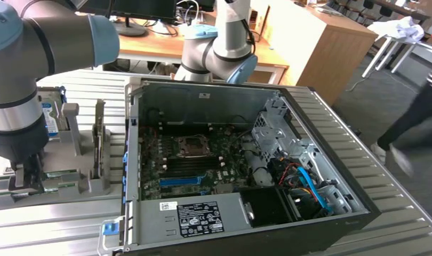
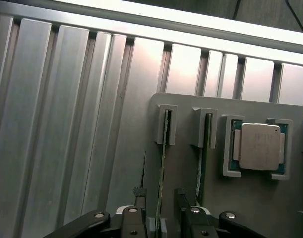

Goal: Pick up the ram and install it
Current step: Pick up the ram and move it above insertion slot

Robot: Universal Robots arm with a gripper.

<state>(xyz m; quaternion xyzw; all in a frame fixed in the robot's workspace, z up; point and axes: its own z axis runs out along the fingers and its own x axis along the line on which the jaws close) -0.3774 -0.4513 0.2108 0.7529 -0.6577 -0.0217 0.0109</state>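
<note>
Here tool (image 2: 159, 194) wide, jaws either side of ram (image 2: 164, 148) edge; second stick (image 2: 204, 148) just beside.

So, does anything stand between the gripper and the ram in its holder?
Nothing visible does. The open gripper has a finger on each side of the ram, which stands on edge in the gray holder. A second ram stick and the processor chip sit off to one side.
</note>
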